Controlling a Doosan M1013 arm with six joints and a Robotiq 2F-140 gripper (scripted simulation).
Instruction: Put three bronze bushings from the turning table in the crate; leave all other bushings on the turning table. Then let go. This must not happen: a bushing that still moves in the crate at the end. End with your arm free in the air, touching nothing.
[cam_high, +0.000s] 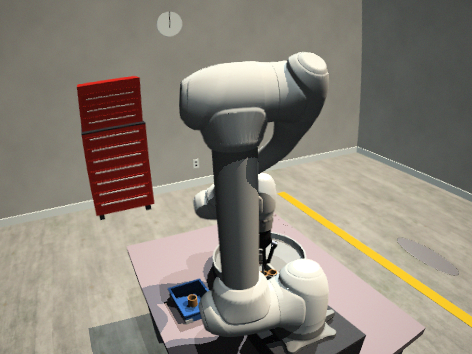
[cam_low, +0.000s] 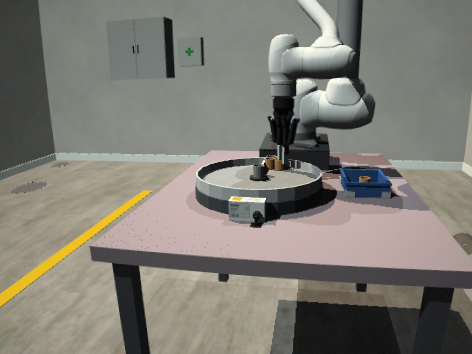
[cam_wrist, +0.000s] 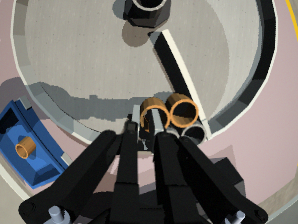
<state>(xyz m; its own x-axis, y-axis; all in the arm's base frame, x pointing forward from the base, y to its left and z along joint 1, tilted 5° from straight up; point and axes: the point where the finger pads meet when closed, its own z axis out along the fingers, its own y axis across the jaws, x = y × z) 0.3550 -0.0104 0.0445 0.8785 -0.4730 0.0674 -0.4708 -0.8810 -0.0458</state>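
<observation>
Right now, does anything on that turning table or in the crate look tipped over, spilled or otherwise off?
Nothing stands out. The bushings on the turning table stand upright, and one bronze bushing sits upright in the blue crate.
</observation>
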